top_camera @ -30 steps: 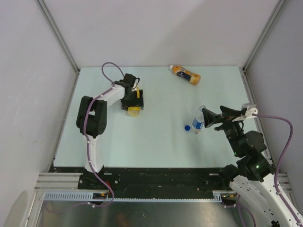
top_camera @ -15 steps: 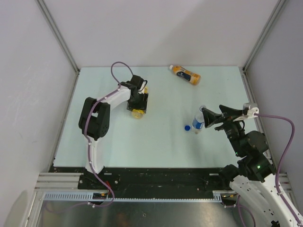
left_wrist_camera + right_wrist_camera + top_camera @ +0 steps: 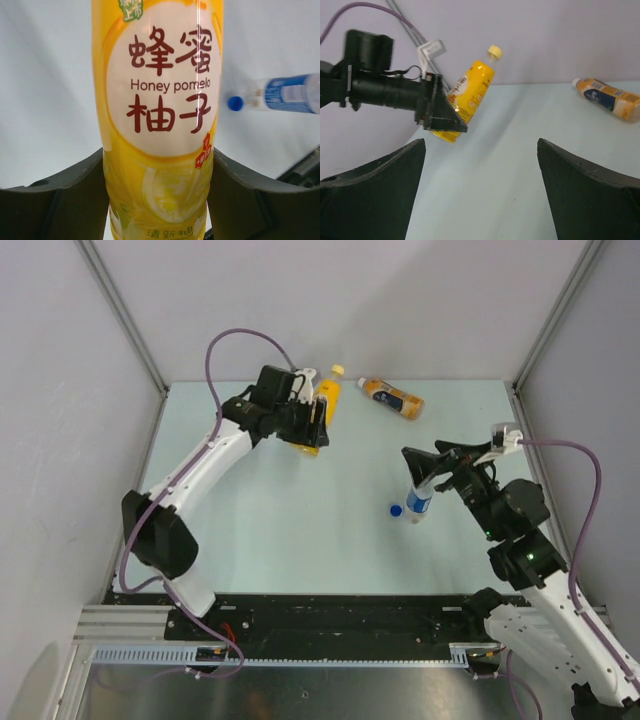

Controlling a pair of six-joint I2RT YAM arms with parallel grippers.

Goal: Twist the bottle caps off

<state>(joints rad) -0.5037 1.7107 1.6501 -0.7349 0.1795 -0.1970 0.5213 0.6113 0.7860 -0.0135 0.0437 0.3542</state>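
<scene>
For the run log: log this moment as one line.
left claw: shut on yellow bottle, raised, yellow cap on | right claw: open | blue cap: off, beside clear bottle | orange bottle: lying, capped

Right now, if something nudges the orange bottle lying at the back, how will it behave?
The orange bottle lies on its side and looks round, so it would probably roll rather than slide. It looks nearly full, so likely hefty for its size. Its white cap appears on, so spilling seems unlikely.

The left arm (image 3: pixel 200 465) reaches over the worktop's (image 3: pixel 300 530) far side, left pincer (image 3: pixel 312 425) clamped on the yellow bottle (image 3: pixel 327 400); right pincer (image 3: pixel 425 472) spread wide.
</scene>
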